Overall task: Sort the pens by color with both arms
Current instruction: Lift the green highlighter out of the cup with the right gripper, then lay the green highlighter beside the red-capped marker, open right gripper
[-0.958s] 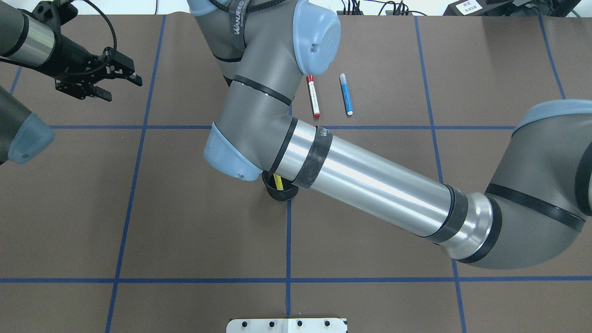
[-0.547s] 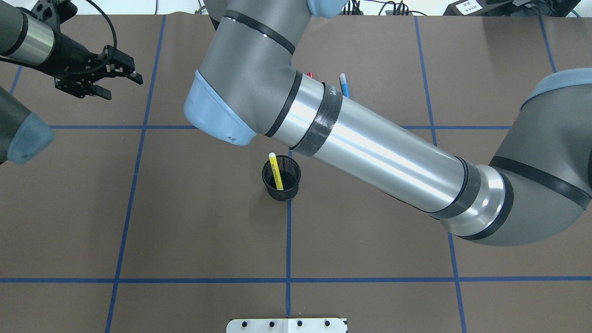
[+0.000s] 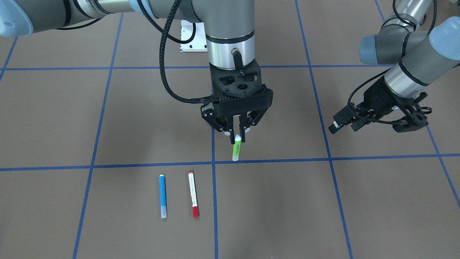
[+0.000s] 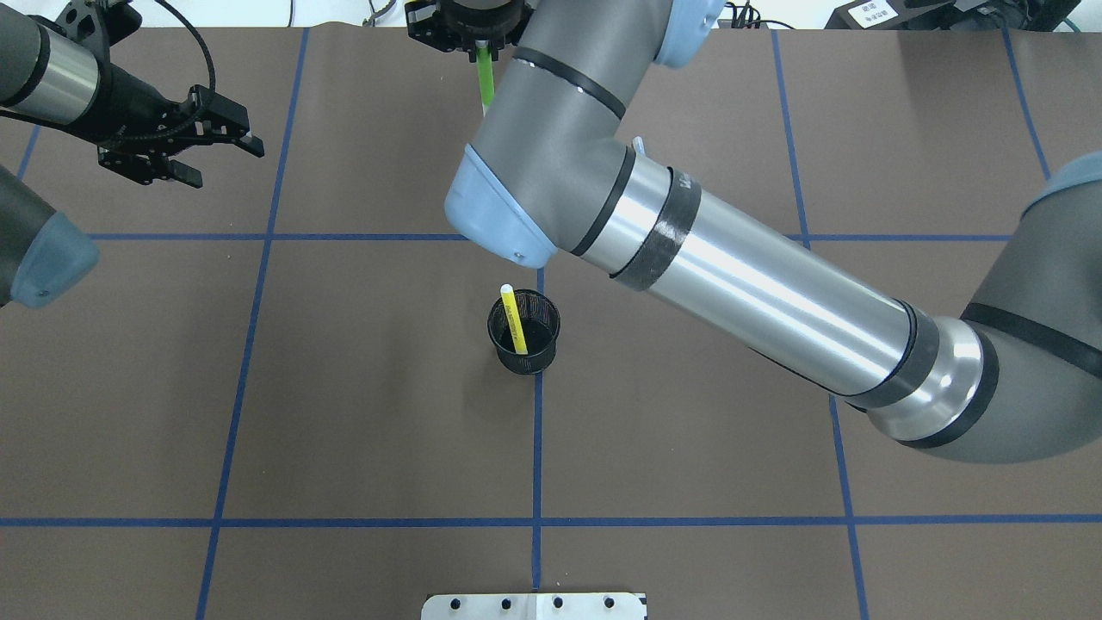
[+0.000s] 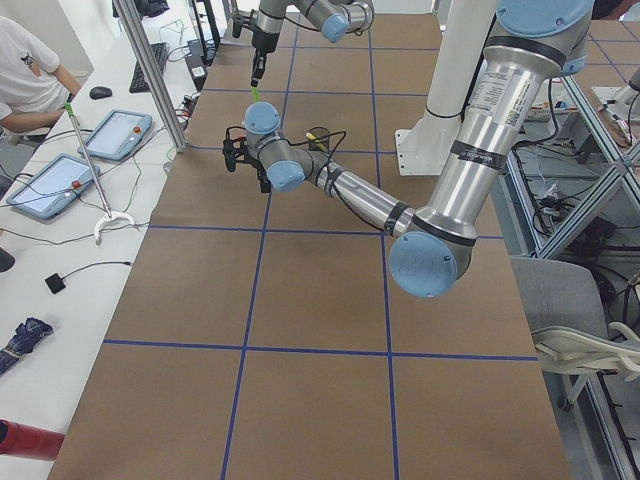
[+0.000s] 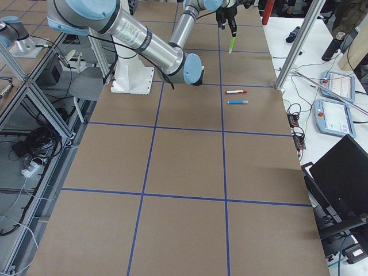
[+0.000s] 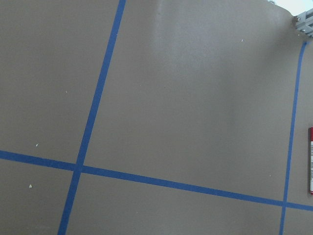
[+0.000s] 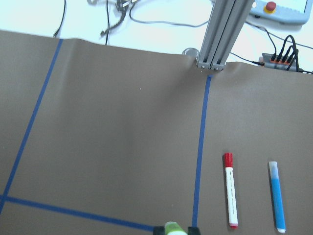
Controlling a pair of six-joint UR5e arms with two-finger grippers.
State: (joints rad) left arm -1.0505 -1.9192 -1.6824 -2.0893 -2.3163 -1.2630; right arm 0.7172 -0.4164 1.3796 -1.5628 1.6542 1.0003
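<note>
My right gripper (image 3: pixel 237 136) hangs above the table, shut on the pale top end of the green pen (image 3: pixel 236 149), which points straight down. In the overhead view it (image 4: pixel 484 43) sits at the far edge with the green pen (image 4: pixel 485 77) below it. The blue pen (image 3: pixel 162 196) and the white pen with red cap (image 3: pixel 193 194) lie side by side on the mat nearby. A yellow pen (image 4: pixel 515 320) leans inside the black mesh cup (image 4: pixel 527 357) at the table's centre. My left gripper (image 4: pixel 231 165) hovers open and empty at the far left.
The right arm's long silver forearm (image 4: pixel 758 301) crosses the table's right half above the mat. Blue tape lines (image 4: pixel 537 448) divide the brown mat into squares. A white base plate (image 4: pixel 534 605) sits at the near edge. Tablets and cables (image 6: pixel 330 86) lie beyond the far edge.
The right arm has swung off the cup toward the far edge, uncovering the yellow pen in it and covering the lying pens; its gripper with the green pen now shows. Left gripper barely moved.
</note>
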